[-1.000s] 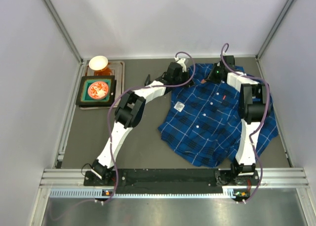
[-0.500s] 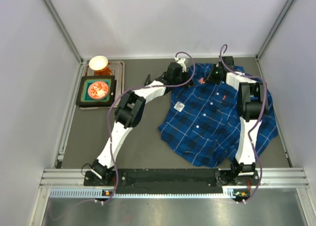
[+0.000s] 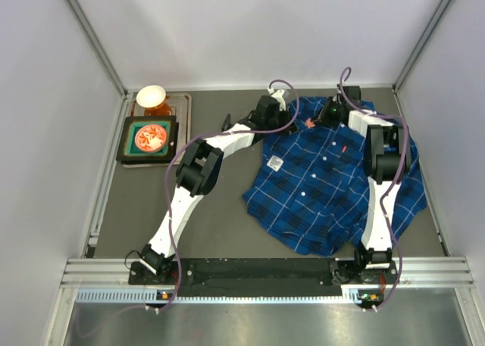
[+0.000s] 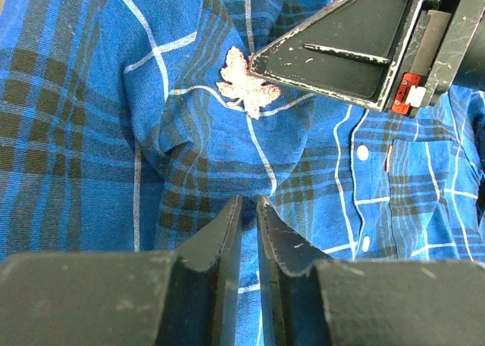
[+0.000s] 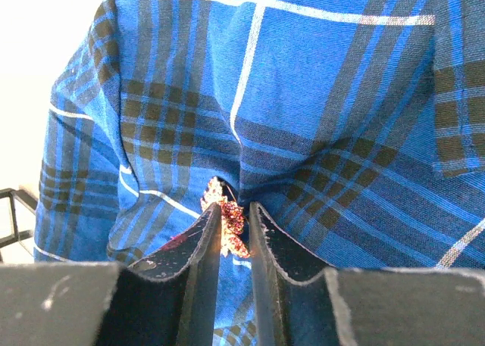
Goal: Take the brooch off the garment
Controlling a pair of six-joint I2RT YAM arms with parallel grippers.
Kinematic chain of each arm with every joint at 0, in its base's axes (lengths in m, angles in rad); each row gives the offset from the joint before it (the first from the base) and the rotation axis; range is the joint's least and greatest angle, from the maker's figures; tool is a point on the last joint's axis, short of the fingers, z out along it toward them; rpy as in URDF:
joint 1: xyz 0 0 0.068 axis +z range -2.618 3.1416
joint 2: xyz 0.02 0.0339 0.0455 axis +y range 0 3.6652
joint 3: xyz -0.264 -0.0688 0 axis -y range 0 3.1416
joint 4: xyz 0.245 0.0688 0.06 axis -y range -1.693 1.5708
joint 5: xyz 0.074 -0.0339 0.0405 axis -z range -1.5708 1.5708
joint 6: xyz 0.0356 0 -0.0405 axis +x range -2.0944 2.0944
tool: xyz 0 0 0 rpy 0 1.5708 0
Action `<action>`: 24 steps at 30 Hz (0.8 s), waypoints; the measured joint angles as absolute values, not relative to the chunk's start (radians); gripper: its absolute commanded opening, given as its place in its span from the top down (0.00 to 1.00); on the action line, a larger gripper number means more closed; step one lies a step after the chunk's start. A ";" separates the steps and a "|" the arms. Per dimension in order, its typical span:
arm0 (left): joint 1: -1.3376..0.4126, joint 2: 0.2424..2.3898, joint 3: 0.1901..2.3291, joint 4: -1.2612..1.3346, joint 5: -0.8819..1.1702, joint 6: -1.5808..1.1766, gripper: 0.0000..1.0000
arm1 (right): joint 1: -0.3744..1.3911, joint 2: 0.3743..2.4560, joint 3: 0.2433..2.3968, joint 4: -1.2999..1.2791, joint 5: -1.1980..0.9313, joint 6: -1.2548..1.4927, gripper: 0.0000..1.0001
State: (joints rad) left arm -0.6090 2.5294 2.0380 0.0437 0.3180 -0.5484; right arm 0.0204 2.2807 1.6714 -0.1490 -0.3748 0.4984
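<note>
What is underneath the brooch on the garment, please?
Blue plaid fabric of the garment shows, puckered around the brooch. Whatever pin or clasp fastens it is covered by the brooch itself.

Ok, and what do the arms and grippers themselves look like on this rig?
Both the left arm and right arm have white links with bulky black joints, and a purple cable loops along each. A green light glows near the right wrist. The left gripper and right gripper have black, tapering fingers scuffed with pale scratches; the right one carries a small red-and-white tag.
</note>
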 measured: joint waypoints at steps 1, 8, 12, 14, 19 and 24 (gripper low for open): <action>-0.609 2.529 2.038 0.044 0.318 -0.548 0.82 | 0.018 2.283 1.672 -0.146 -0.381 0.501 0.80; -0.604 2.529 2.034 0.044 0.324 -0.549 0.82 | 0.010 2.295 1.684 -0.130 -0.421 0.533 0.94; -0.602 2.529 2.033 0.044 0.326 -0.554 0.83 | 0.010 2.328 1.710 -0.088 -0.471 0.562 1.00; -0.600 2.530 2.033 0.044 0.329 -0.562 0.84 | 0.004 2.335 1.710 -0.054 -0.501 0.588 1.00; -0.593 2.538 2.032 0.044 0.341 -0.584 0.85 | -0.014 2.367 1.711 0.036 -0.580 0.669 1.00; -0.589 2.547 2.023 0.044 0.349 -0.600 0.85 | -0.035 2.411 1.711 0.142 -0.640 0.765 1.00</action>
